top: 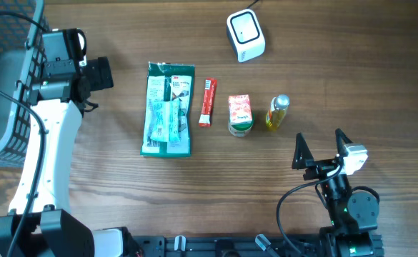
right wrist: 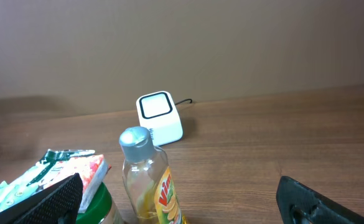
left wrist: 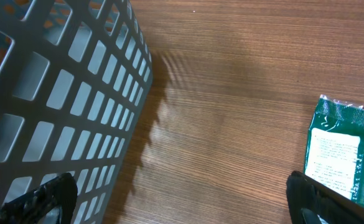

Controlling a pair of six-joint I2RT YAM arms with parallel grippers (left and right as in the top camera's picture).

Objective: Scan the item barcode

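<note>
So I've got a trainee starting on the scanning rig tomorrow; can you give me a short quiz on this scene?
1. True or false: the left gripper is shut on an item.
2. In the overhead view, the grey basket sits at which edge? A left, B right, C bottom.
3. How many items lie in the row below the white scanner in the overhead view?
Key: 1 false, its jaws stand open and empty. 2 A. 3 six: green packet, light-blue packet on top of it, red sachet, small red-and-white box, green-lidded jar under it, yellow bottle.
</note>
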